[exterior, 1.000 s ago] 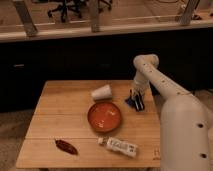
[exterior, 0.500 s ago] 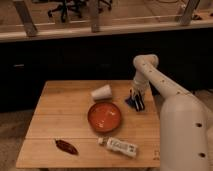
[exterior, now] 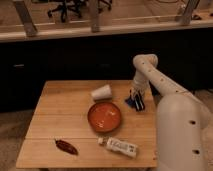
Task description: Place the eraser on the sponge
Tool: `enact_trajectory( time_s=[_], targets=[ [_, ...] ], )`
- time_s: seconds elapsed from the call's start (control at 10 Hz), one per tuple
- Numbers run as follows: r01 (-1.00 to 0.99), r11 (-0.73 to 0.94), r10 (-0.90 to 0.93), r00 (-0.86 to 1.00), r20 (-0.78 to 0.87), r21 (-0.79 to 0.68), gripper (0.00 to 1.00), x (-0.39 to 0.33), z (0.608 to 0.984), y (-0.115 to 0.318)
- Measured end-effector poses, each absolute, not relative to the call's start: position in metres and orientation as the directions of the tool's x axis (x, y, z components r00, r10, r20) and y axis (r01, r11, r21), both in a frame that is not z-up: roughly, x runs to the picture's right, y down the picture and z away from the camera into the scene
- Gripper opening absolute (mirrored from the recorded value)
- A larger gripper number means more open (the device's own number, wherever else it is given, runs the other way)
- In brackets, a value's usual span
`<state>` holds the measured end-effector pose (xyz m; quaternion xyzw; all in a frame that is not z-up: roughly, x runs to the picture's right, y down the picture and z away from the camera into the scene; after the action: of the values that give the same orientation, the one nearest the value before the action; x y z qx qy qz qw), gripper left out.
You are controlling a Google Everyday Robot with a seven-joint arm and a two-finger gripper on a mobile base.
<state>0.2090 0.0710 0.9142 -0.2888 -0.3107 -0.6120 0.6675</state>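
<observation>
Nothing but the opening gripper moves since a second ago. Wooden table [exterior: 60, 112], white arm [exterior: 165, 87] reaching down at its right side, orange bowl [exterior: 104, 116] at centre. The gripper [exterior: 138, 103] hangs low over the tabletop, how wide it stands I cannot tell. A small dark-blue block [exterior: 130, 103], eraser or sponge unclear, lies right against its left side.

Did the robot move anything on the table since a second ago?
Nothing on the table visibly changed. The gripper is low over the right side of the table as pictured, at a blue thing, same place as before. The white cup, orange bowl, white tube and dark red thing lie where they were.
</observation>
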Motion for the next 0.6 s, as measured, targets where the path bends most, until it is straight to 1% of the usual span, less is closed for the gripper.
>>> enact_trajectory(
  time_s=[0.1,0.6],
  targets=[
    [0.996,0.084,-0.638,0.058,0.768,-0.005,0.8,0.2088,0.9142,0.071],
    [0.999,0.055,-0.628,0.033,0.777,0.002,0.8,0.1988,0.916,0.071]
  ],
)
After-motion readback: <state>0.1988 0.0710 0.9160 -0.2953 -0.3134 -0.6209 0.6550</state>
